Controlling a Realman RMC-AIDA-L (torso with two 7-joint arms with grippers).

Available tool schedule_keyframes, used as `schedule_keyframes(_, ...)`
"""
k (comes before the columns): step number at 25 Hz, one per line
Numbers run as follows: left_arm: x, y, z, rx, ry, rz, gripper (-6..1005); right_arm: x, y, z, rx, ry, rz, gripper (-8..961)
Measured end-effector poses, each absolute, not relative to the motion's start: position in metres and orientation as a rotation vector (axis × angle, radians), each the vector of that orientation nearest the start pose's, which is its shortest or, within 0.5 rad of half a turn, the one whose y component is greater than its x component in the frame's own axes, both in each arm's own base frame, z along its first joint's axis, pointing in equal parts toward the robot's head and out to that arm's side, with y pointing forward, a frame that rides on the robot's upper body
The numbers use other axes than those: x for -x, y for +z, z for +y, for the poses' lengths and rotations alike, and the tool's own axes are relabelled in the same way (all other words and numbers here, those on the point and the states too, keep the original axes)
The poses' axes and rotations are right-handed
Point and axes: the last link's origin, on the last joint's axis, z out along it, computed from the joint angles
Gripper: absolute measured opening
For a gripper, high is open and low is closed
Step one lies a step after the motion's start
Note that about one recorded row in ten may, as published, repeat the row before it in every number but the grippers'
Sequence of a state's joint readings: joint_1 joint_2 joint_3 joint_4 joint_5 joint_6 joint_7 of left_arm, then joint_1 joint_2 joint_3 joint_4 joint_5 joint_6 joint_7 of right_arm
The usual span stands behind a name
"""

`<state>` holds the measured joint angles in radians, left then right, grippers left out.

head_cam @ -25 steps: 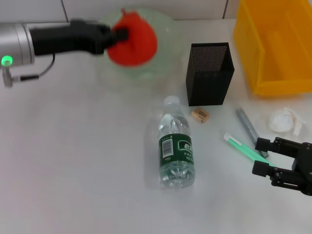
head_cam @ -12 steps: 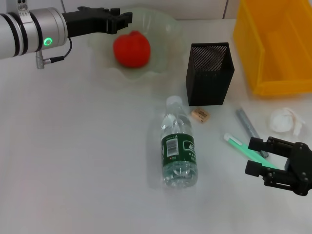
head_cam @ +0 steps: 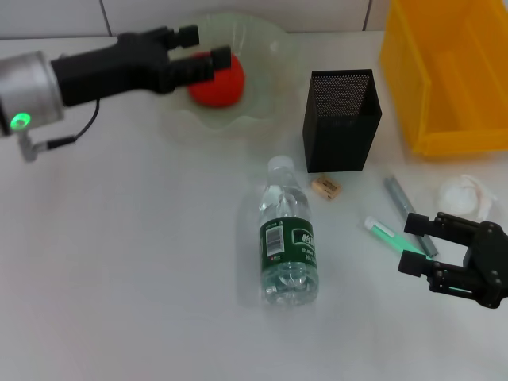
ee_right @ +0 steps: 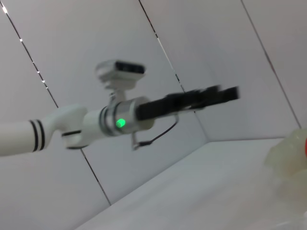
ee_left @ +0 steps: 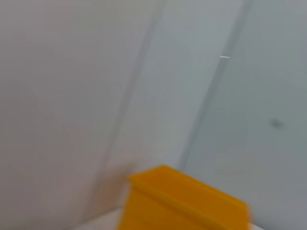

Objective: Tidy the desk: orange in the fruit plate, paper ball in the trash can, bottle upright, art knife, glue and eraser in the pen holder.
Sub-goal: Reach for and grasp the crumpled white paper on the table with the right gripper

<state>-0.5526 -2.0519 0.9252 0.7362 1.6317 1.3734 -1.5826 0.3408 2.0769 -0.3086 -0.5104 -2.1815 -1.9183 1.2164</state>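
The red-orange orange (head_cam: pixel 222 82) rests in the pale green fruit plate (head_cam: pixel 266 55) at the back. My left gripper (head_cam: pixel 202 48) is open just at the orange's left side, holding nothing. The bottle (head_cam: pixel 287 242) lies on its side mid-table, cap pointing away. A tan eraser (head_cam: pixel 325 186) sits in front of the black mesh pen holder (head_cam: pixel 341 119). My right gripper (head_cam: pixel 416 244) is open at the near end of a green glue stick (head_cam: pixel 384 232). The grey art knife (head_cam: pixel 403 205) lies beside it. The paper ball (head_cam: pixel 463 196) lies below the yellow trash can (head_cam: pixel 444 71).
The trash can (ee_left: pixel 182 201) also shows in the left wrist view against a pale wall. The right wrist view shows my left arm (ee_right: pixel 120 120) far off and the plate's edge (ee_right: pixel 288 153). Bare white tabletop spreads left of the bottle.
The left gripper let go of the orange, which now lies in the plate, then drew back and returned beside it. The right gripper crept toward the green stick.
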Motion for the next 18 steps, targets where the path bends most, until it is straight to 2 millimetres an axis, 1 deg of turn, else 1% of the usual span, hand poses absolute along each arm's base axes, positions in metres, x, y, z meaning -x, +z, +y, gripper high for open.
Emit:
schedule_keyframes(2, 0.222, 0.023, 0.356, 2.615, -0.938, -0.655, 749, -0.311, 0.011, 0.227, 2.620, 1.081, 0.815, 738)
schedule_keyframes(3, 0.229, 0.025, 0.338, 2.675, -0.961, -0.626, 772, -0.312, 0.013, 0.228, 2.613, 1.080, 0.810, 738)
schedule_keyframes(4, 0.239, 0.025, 0.315, 2.754, -0.983, -0.595, 796, -0.312, 0.016, 0.230, 2.603, 1.080, 0.807, 738)
schedule_keyframes(5, 0.239, 0.025, 0.315, 2.754, -0.983, -0.595, 819, -0.313, 0.019, 0.232, 2.590, 1.077, 0.807, 738)
schedule_keyframes(6, 0.246, 0.023, 0.302, 2.799, -0.984, -0.581, 842, -0.313, 0.023, 0.235, 2.580, 1.072, 0.809, 738)
schedule_keyframes(8, 0.257, 0.018, 0.282, 2.867, -0.964, -0.583, 842, -0.311, 0.034, 0.242, 2.587, 1.046, 0.814, 738)
schedule_keyframes(9, 0.263, 0.013, 0.273, 2.905, -0.929, -0.601, 842, -0.306, 0.047, 0.253, 2.646, 0.968, 0.857, 738)
schedule_keyframes(10, 0.263, 0.013, 0.273, 2.905, -0.929, -0.601, 841, -0.306, 0.047, 0.253, 2.646, 0.968, 0.857, 738)
schedule_keyframes(12, 0.266, 0.005, 0.269, 2.933, -0.896, -0.627, 841, -0.297, 0.059, 0.264, 2.717, 0.860, 0.932, 738)
schedule_keyframes(15, 0.269, -0.004, 0.265, 2.968, -0.859, -0.655, 841, -0.277, 0.081, 0.275, 2.809, 0.675, 0.976, 738)
schedule_keyframes(16, 0.269, -0.005, 0.265, 2.973, -0.856, -0.658, 841, -0.269, 0.090, 0.278, 2.829, 0.583, 0.972, 738)
schedule_keyframes(18, 0.268, -0.008, 0.265, 2.974, -0.857, -0.664, 842, -0.256, 0.100, 0.281, 2.836, 0.411, 0.974, 738)
